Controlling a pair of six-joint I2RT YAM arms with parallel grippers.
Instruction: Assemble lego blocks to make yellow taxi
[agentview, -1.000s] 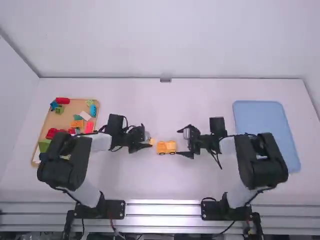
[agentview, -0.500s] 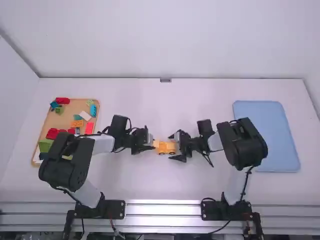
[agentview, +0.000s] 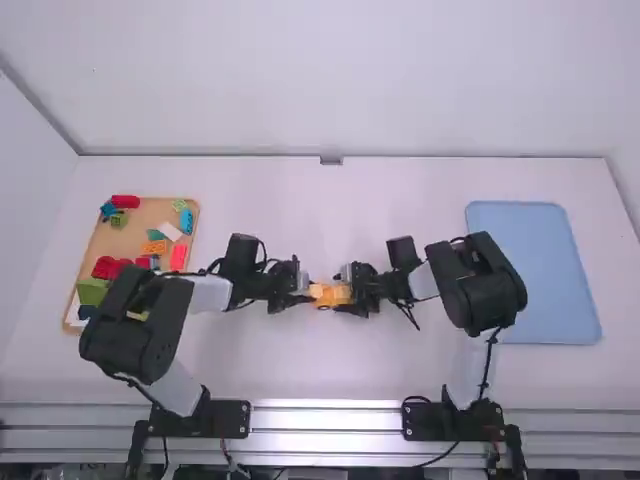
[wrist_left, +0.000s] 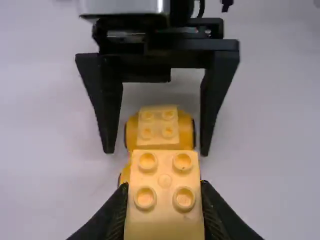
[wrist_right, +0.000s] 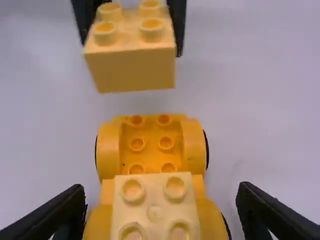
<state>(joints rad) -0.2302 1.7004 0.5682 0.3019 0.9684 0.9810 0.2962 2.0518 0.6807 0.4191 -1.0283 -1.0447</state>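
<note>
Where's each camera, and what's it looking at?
High view: above and behind, looking forward and down at the table; both arms show.
Left wrist view: on that wrist, facing the yellow car, its own fingers holding a block.
Right wrist view: on that wrist, facing the car, its fingers apart.
Both wrist views share car and block.

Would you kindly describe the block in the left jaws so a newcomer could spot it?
Near the middle of the white table is a yellow wheeled base. By it, the left jaws grip a pale yellow four-stud block. Unlike its twin, it isn't mounted on the base.
</note>
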